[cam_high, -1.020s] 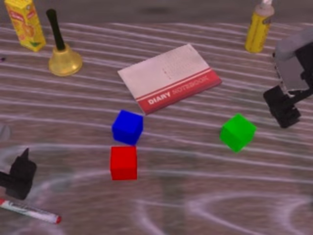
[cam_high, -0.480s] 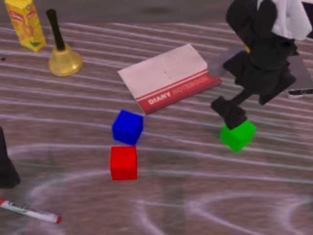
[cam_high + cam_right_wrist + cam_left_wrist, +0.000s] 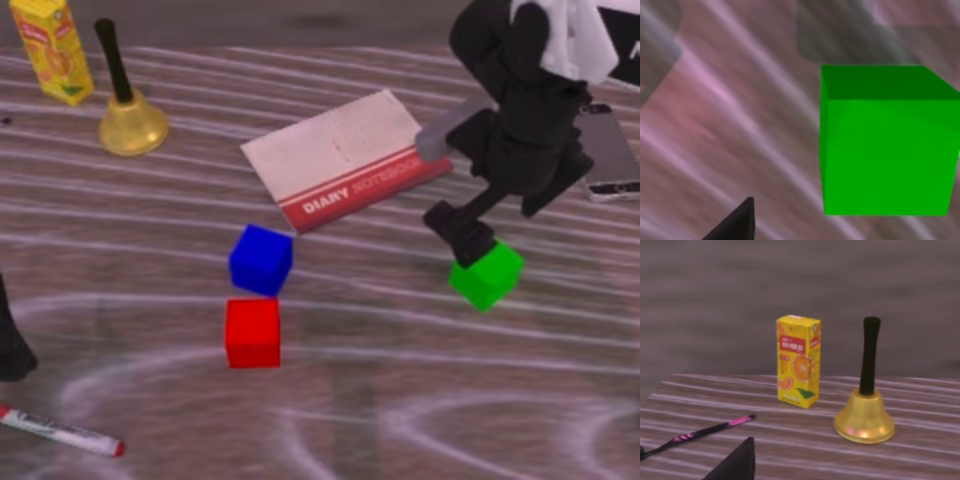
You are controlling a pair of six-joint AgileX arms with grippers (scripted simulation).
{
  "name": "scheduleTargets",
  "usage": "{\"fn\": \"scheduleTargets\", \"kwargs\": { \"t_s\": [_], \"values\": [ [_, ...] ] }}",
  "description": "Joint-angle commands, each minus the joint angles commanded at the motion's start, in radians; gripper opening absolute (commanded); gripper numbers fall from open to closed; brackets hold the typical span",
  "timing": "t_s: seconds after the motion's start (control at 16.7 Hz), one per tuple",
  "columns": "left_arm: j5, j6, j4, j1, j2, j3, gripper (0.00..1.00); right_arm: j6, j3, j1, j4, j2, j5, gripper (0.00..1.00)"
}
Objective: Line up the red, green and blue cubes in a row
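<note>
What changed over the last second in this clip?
The right gripper swung in from the table's right edge and came down at the green cube; grasp unclear. The left gripper slid further toward the left edge. The red cube, blue cube and green cube stayed put.

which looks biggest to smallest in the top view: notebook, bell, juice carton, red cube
1. Notebook, clearly the largest.
2. Bell with its handle.
3. Juice carton, close to the bell and partly cut off at the edge, so that order is unsure.
4. Red cube, smallest.
</note>
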Motion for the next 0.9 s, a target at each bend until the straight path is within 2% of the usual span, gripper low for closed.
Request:
{"fn": "scheduleTargets", "kwargs": {
  "t_s": [0.48, 0.78, 0.9],
  "values": [
    [0.000, 0.000, 0.000, 0.000, 0.000, 0.000, 1.00, 0.002, -0.155, 0.006, 0.252, 0.094, 0.001, 1.00],
    [0.000, 0.000, 0.000, 0.000, 0.000, 0.000, 1.00, 0.002, -0.164, 0.006, 0.264, 0.102, 0.001, 1.00],
    [0.000, 0.000, 0.000, 0.000, 0.000, 0.000, 1.00, 0.002, -0.164, 0.006, 0.264, 0.102, 0.001, 0.85]
  ]
}}
